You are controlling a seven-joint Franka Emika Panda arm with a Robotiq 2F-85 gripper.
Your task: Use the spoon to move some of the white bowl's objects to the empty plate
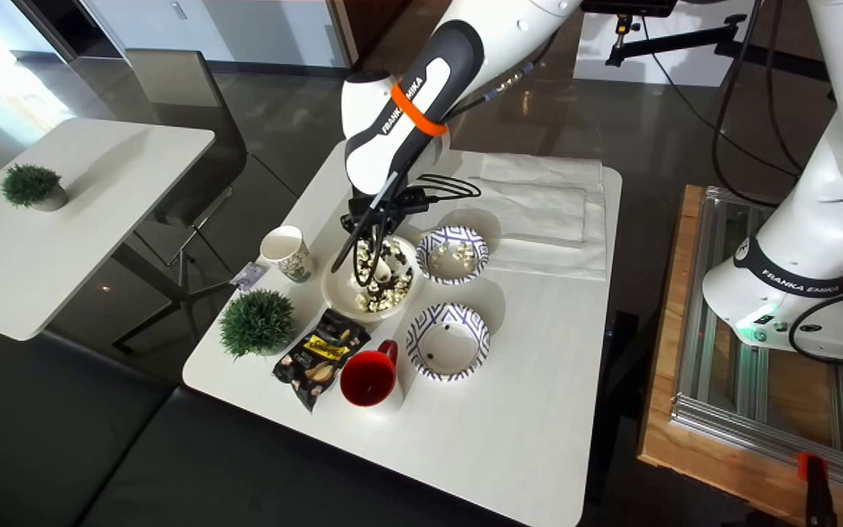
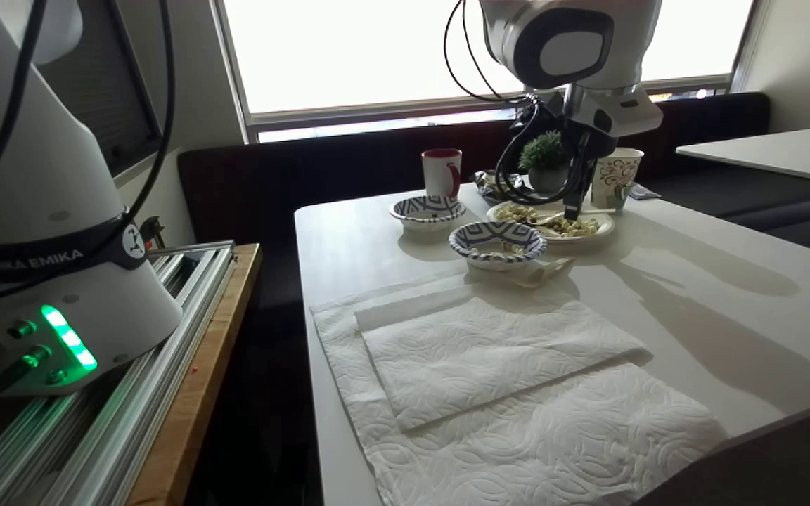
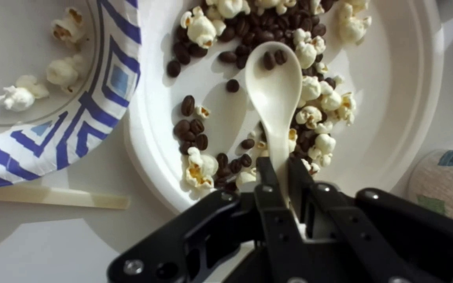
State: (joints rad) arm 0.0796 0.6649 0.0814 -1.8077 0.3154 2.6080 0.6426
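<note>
A black two-fingered gripper (image 3: pixel 280 169) pinches a slim cream spoon (image 3: pixel 273 92) over the round plain white bowl (image 3: pixel 395 82) of white popcorn (image 3: pixel 310 88) and dark-brown beans (image 3: pixel 252 37); near its rim are a blue-patterned bowl (image 3: pixel 110 84), a floral paper cup (image 1: pixel 287 256) and a shiny black packet (image 1: pixel 321 359).

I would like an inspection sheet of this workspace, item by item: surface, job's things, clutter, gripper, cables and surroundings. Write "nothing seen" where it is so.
Table: white, paper towels spread on one part.
Spoon: over the white bowl, two dark beans in its scoop.
White bowl: holds popcorn and more dark beans.
Patterned bowl nearer the paper towels: popcorn inside.
Patterned bowl nearer the red-lined mug: two dark bits seen inside, so not fully empty.
Clutter: red-lined mug, snack bag, paper cup, potted plant; pale utensil beside the popcorn bowl.
Gripper: jaws closed on the spoon's handle.
Cables: black loops hang beside the gripper.
Surroundings: black bench, second table, chair.
</note>
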